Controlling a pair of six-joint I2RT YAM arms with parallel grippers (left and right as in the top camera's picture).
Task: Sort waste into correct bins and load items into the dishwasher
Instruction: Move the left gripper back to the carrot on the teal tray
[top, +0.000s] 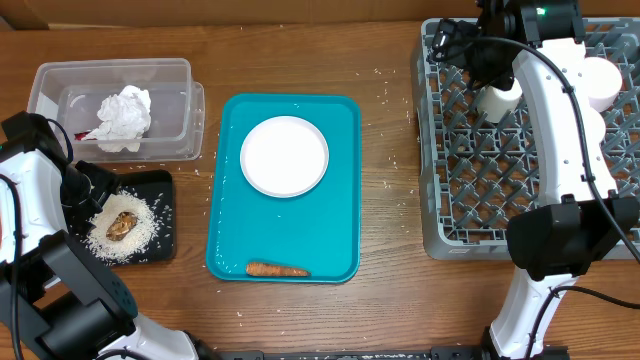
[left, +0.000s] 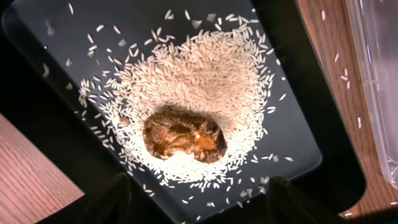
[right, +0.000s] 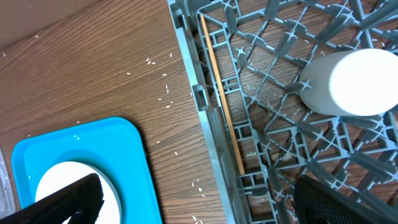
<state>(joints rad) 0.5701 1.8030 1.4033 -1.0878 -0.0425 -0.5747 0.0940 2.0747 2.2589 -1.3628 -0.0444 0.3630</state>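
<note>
On my left wrist feed the left jaws stand spread, one fingertip (left: 115, 198) at the lower left of the frame and the other at the lower right, with nothing between them. They hang over the black tray (left: 298, 134), where a mound of white rice grains (left: 199, 81) surrounds the brown wrinkled lump (left: 185, 137). The lump sits at the lower edge of the mound, just above the gap between the tips. Overhead, that tray lies at the lower left of the frame. The clear plastic tub (top: 45, 80) sits just above it with the crumpled white tissue (top: 124, 115) inside.

Mid-frame overhead I see the teal tray (top: 225, 200). It carries the round white plate (top: 284, 155) in its upper half and the small orange carrot piece (top: 277, 268) near its lower rim, well apart from the plate.

The right jaws are spread wide too and empty, hanging over the left edge of the grey dish rack (top: 450, 230) at the right of the frame. On the right wrist feed a thin wooden chopstick (right: 222, 93) lies in the rack along that edge. A white cup (right: 351, 81) stands among the pegs at the upper right. More grains are scattered over the wooden surface (top: 390, 300).
</note>
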